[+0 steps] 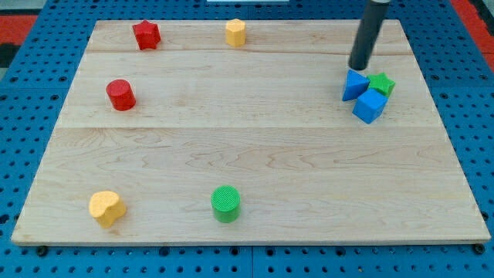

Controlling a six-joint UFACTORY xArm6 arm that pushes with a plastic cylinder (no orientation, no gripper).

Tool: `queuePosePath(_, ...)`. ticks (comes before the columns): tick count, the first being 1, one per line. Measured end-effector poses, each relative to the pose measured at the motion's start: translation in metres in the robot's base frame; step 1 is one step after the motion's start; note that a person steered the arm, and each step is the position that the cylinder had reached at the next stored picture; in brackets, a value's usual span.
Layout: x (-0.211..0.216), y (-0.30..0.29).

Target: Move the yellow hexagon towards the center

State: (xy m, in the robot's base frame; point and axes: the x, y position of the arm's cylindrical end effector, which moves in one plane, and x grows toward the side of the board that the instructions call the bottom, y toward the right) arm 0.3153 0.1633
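Hovering at the upper right of the frame, my tip (359, 66) sits just above a tight cluster: a blue triangular block (354, 83), a green star-shaped block (382, 83) and a blue cube (370, 105), all touching or nearly so. No jaws here at all, only the dark rod, so there is nothing to spread or pinch.

And the target? The small yellow hexagonal block (235, 32) is way over at the top edge of the pale wooden bench (255, 147), a little left of middle, well apart from my tip. A red star-like block (146, 34) stands to its left, a red cylinder (120, 94) lower on the left side, a yellow heart-shaped block (106, 208) at the lower left and a green cylinder (225, 204) at the bottom centre.

The risks, as I judge them: pulling away carelessly could nudge the blue triangle and scatter that cluster. The hexagon sits so close to the far edge that there is little room to get behind it; an off-centre push could send it sideways toward the red star rather than down to the centre.
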Motion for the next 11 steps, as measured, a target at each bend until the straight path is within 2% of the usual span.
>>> queuePosePath(1,-0.021,-0.035)
queuePosePath(3,-0.114,-0.040)
queuePosePath(4,-0.123,-0.048)
queuePosePath(5,-0.123,-0.065)
queuePosePath(6,-0.105,-0.127)
queuePosePath(7,-0.104,-0.209)
queuePosePath(8,-0.105,-0.252)
queuePosePath(9,-0.085,-0.253)
queuePosePath(11,-0.062,-0.317)
